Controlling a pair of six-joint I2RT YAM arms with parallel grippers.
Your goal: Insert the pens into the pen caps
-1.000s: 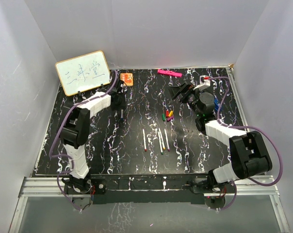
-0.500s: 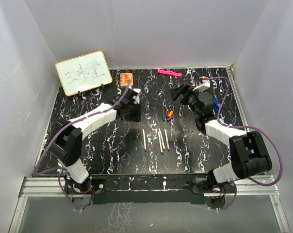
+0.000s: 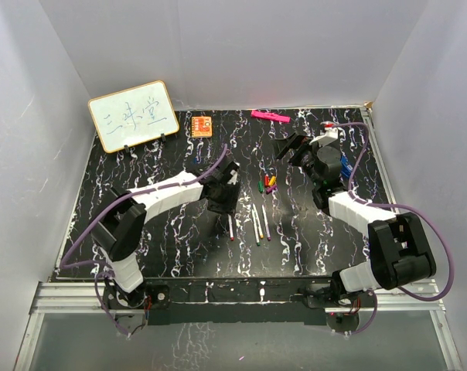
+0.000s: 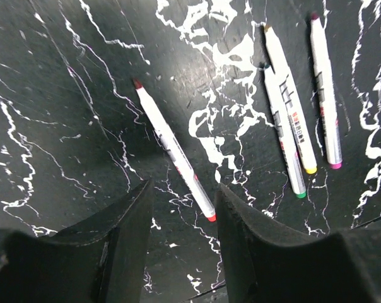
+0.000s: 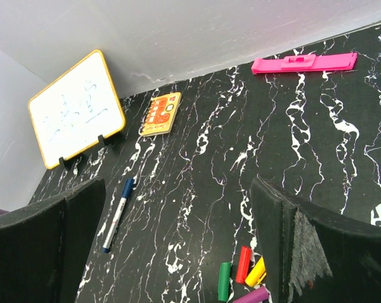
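Several white pens lie mid-table (image 3: 257, 224). In the left wrist view the red-tipped pen (image 4: 175, 151) lies apart on the left, with three more pens (image 4: 291, 126) side by side on the right. My left gripper (image 3: 224, 202) is open and empty above the red pen, whose near end sits between the fingertips (image 4: 183, 189). Green (image 5: 223, 281), red (image 5: 243, 264), yellow (image 5: 256, 271) and purple (image 5: 252, 295) caps lie clustered (image 3: 268, 184). A pen wearing a blue cap (image 5: 118, 214) lies apart to the left. My right gripper (image 3: 290, 147) is open and empty, raised behind the caps (image 5: 178, 183).
A whiteboard (image 3: 133, 116) stands at the back left, with an orange card (image 3: 202, 125) beside it. A flat pink bar (image 3: 269, 116) lies along the back edge. White walls close in the table on three sides.
My left arm has swung from the back left toward the middle and nearer, ending over the leftmost pen. The right arm has hardly moved.
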